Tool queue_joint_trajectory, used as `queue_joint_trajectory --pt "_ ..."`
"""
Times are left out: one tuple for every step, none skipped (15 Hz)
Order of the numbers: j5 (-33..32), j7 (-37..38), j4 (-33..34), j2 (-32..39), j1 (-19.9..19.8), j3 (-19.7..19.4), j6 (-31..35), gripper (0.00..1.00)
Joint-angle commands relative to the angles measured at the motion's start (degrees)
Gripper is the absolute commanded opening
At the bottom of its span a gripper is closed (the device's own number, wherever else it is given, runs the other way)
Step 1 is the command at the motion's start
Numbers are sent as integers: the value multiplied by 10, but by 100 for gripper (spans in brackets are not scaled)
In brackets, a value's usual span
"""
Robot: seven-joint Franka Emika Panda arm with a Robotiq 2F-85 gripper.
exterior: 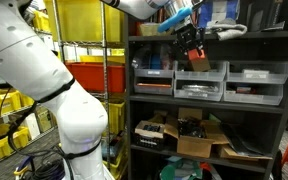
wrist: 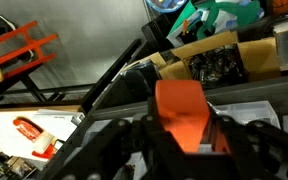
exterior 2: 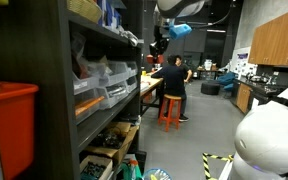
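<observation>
My gripper is shut on an orange block, held between the two black fingers in the wrist view. It also shows as a small orange object in an exterior view. The gripper hangs in front of the black shelving unit, just above a row of grey bins on the middle shelf. In an exterior view the gripper is high beside the shelf's front edge.
An open cardboard box with dark parts sits on the lower shelf and shows in the wrist view. Yellow and red crates stand beside the shelves. A person sits on an orange stool at a bench. A red bin is near the camera.
</observation>
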Motion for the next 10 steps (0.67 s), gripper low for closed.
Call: queue_joint_trajectory --pt "-22 14 23 37 -5 1 24 16" --pt "-29 20 24 43 -7 4 35 16" --pt "-36 25 25 50 -8 7 45 16" --pt "-47 36 26 57 -11 13 60 16" --pt "-56 45 29 64 -13 17 68 16" --pt "-65 54 33 72 -14 20 73 16" --pt "-73 64 38 80 -15 24 77 16" --pt "-80 72 42 86 -15 28 80 16" --pt "-85 81 48 94 -14 32 82 16" --pt "-90 88 52 99 -14 34 84 16"
